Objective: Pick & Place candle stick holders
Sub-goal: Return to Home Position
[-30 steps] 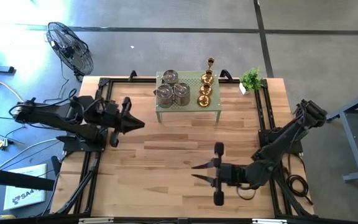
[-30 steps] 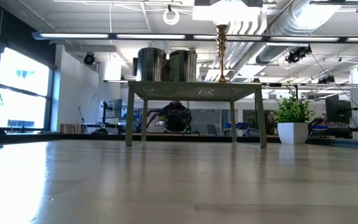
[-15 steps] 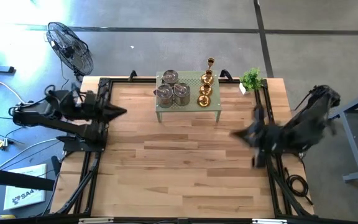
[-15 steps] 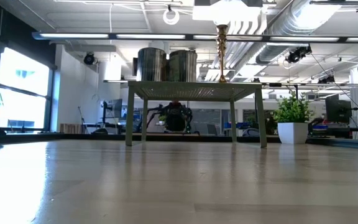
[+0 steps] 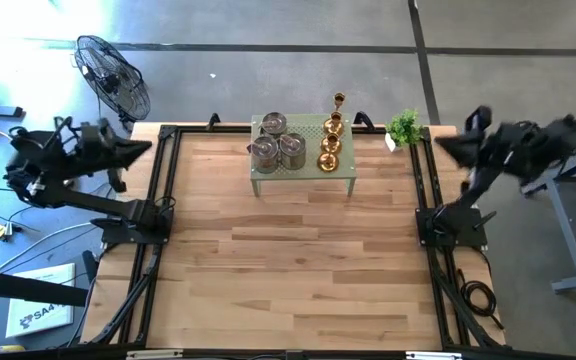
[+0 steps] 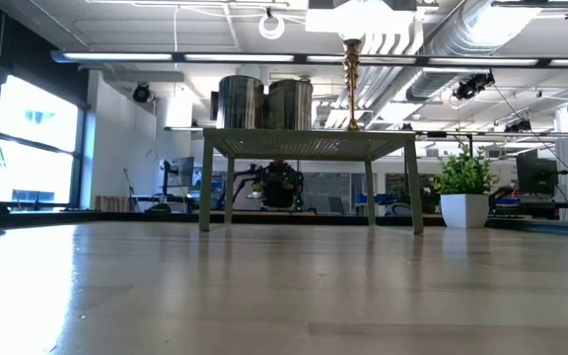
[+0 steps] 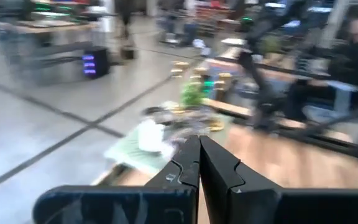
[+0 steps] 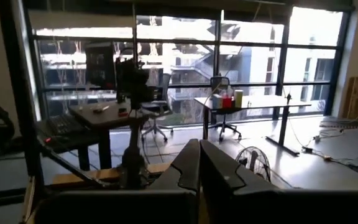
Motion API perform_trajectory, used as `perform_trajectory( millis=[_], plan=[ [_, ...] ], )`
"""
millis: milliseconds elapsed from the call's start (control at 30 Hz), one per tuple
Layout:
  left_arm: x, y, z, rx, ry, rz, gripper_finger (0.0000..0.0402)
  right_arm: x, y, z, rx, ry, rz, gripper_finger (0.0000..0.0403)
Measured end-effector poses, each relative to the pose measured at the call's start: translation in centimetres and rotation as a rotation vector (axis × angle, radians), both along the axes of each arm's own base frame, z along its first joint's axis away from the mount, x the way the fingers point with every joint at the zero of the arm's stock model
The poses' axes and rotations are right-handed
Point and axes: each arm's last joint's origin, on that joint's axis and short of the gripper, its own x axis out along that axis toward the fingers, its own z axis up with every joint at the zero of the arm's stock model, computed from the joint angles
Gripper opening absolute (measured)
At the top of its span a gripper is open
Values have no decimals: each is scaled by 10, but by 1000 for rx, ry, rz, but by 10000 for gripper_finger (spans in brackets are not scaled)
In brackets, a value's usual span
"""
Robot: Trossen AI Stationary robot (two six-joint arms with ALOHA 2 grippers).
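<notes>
Three squat silver-grey metal mugs and three gold candle stick holders stand on their bases on the green perforated stand (image 5: 303,172) at the table's far middle. The low view shows silver mugs (image 6: 264,103) and a tall gold holder (image 6: 352,84) on the stand top. My left gripper (image 5: 143,149) is shut and empty, raised over the table's far left corner; its shut fingers show in its wrist view (image 7: 199,152). My right gripper (image 5: 450,146) is shut and empty raised over the table's far right corner; its wrist view (image 8: 199,155) looks into the room.
A small potted plant (image 5: 404,127) stands at the far right of the table, next to the stand. A floor fan (image 5: 114,77) stands off the table's far left corner. Black rails (image 5: 158,200) run along both side edges. Bare wood lies in front of the stand.
Both arms have drawn back from the table. My left gripper has gone from left of the middle toward the far left corner. My right gripper has swung from low over the near right part of the table up and back over the far right corner. The holders have kept still.
</notes>
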Motion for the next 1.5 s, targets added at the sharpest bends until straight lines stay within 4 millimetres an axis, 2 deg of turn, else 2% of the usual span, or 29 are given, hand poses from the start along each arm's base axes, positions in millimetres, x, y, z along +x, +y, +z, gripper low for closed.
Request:
perform_trajectory(
  millis=[100, 300, 500, 633, 733, 867, 1100, 1233, 1333, 1500],
  plan=[
    [-19, 5, -8, -8, -4, 83, 0, -21, -23, -4, 35, -50, 9, 1],
    [-48, 8, -27, -52, -69, 89, 0, -47, -50, -37, 53, -75, 35, 1],
    [-50, 10, -64, -67, -80, 135, 0, -63, -67, -85, 90, -122, 85, 0],
    [-33, 8, -78, -48, 14, 132, 0, -55, -59, -96, 44, -53, 55, 0],
    [-19, 4, -81, -25, -15, 38, 0, -52, -55, -93, 33, -108, 178, 0],
    [-6, 3, -87, 14, 12, -31, 0, -47, -48, -102, 22, -127, 220, 0],
    [24, -5, -111, 3, 36, -127, 0, -23, -18, -136, -13, -64, 310, 0],
    [35, -9, -106, -10, -75, -198, 0, -9, 3, -155, -39, -128, 418, 0],
    [42, -11, -110, -9, -110, -230, 0, -1, 14, -170, -53, -147, 459, 0],
    [64, -17, -137, -48, -90, -258, 0, 8, 24, -193, -46, -120, 462, 0]
  ],
)
